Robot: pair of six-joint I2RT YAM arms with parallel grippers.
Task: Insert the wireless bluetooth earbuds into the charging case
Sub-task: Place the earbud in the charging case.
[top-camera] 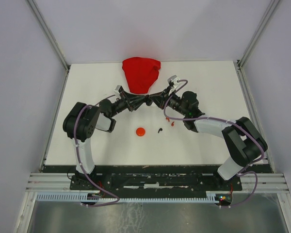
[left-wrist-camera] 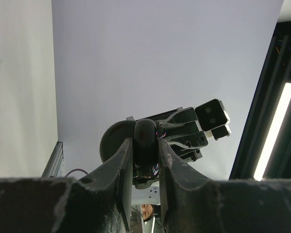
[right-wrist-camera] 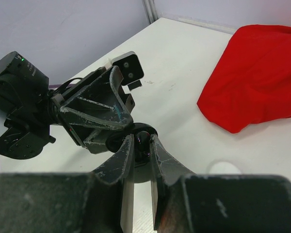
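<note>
On the table (top-camera: 87,82), just nearer to me than where the two arms meet, I can see a black earbud (top-camera: 160,130) lying loose. A little to its right are small red bits that I take to be the red earbuds (top-camera: 172,122). None of them is inside anything. I can't find any white buds or a second black one in these views.

A red case (top-camera: 140,131) sits by itself left of the black bud, close to it but not touching.

The black case (left-wrist-camera: 145,128) is up off the table between the arms, held by the left gripper alone. The left gripper (left-wrist-camera: 145,145) has its fingers pressed against it on one side. The right gripper (right-wrist-camera: 141,141) works at the same dark rounded body from the other side. I can't tell whether its lid is open or whether a bud is already in it.

My judgement is that the task is at an early stage. The case is in hand, perhaps being opened or steadied, and the visible buds have yet to be picked up and seated.

Beyond the grippers, the red cloth (top-camera: 141,73) lies bunched at the far edge. A pale round thing (right-wrist-camera: 224,167) shows blurred on the tabletop in the right wrist view, and I can't identify it.
</note>
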